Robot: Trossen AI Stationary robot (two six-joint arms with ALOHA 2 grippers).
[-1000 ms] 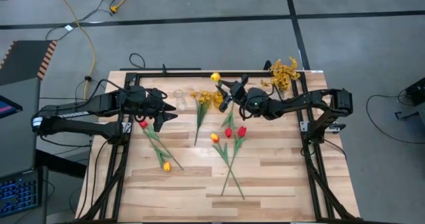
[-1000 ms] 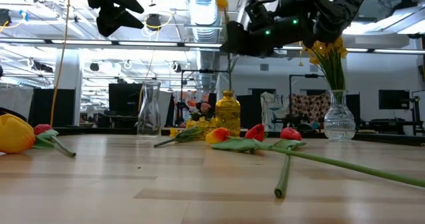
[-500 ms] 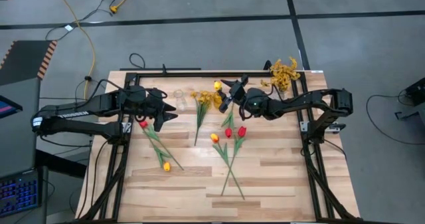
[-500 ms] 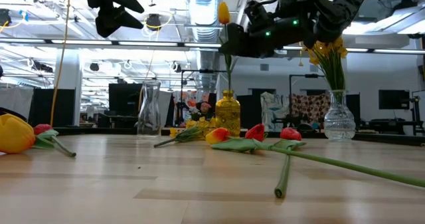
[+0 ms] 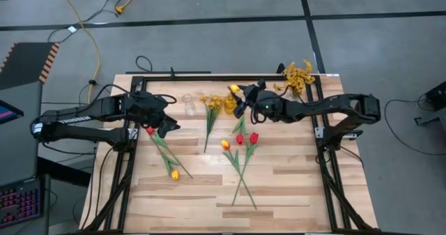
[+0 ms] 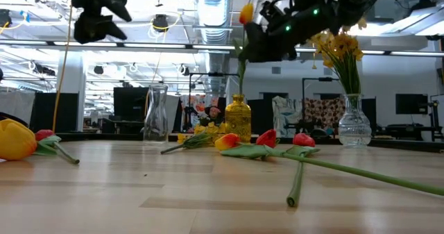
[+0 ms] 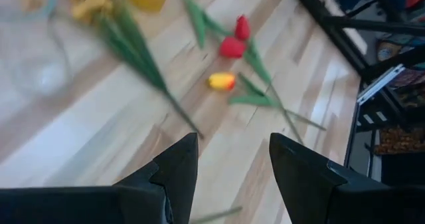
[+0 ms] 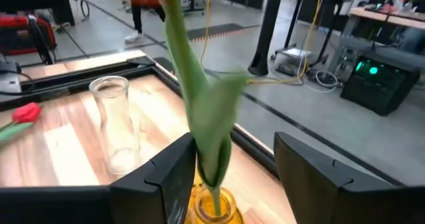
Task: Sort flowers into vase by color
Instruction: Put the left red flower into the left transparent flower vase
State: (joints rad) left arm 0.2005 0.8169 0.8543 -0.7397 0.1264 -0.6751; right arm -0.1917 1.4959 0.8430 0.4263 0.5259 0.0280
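A yellow-orange tulip [image 6: 246, 13] stands by its stem [image 8: 199, 111] in the yellow vase [image 6: 238, 116]. It leans a little. My right gripper [image 8: 234, 144] is open at the table's far middle, with a finger on either side of the stem and leaf, just above the vase mouth [image 8: 212, 207]. My left gripper [image 7: 234, 141] hangs open above the table's left part [image 5: 169, 125] with nothing between its fingers. Below it lie a red tulip [image 5: 150, 130] and a yellow-orange tulip [image 5: 174, 173]. More tulips [image 5: 240, 140] and a mustard-yellow spray [image 5: 217, 102] lie mid-table.
An empty clear vase [image 5: 188, 104] stands at the far left. Another clear vase [image 6: 354, 123] holding mustard-yellow blossoms [image 5: 298, 78] stands at the far right. A black frame [image 5: 174, 75] runs along the table's far and side edges. The nearest strip of the table [image 5: 279, 193] is bare wood.
My right gripper has opened and let go of the yellow-orange tulip. The tulip has slid down into the yellow vase and now leans toward the table's right. My left gripper has rolled about its own line and tipped, staying over the same place.
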